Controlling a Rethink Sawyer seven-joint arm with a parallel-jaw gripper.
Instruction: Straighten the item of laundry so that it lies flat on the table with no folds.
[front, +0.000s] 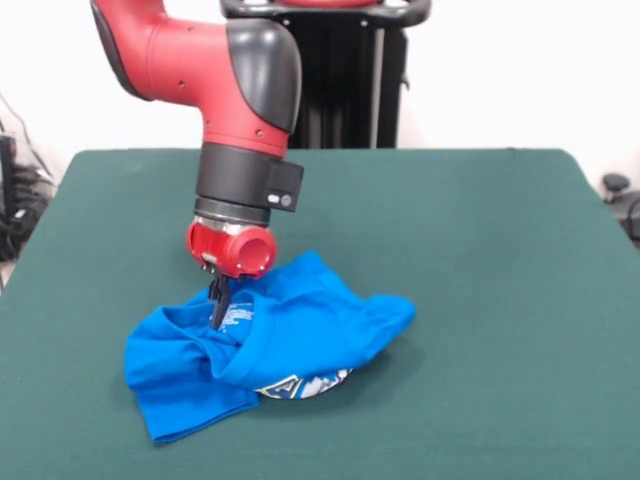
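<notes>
The shirt (270, 340) lies bunched on the table (480, 300) (front-left of centre), long axis running left to right. The gripper (219, 310) pinches a raised fold, fingers nearly closed.

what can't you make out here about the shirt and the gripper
- Gripper, front view: its dark tips sink into the blue T-shirt; open or shut, and whether it pinches cloth, cannot be told.
- T-shirt graphic: only a sliver shows at the near edge; the folded cloth covers the rest.
- Table: its near edge and corners are cut off by the picture's edges.
- Arm: cut off at the top.
</notes>
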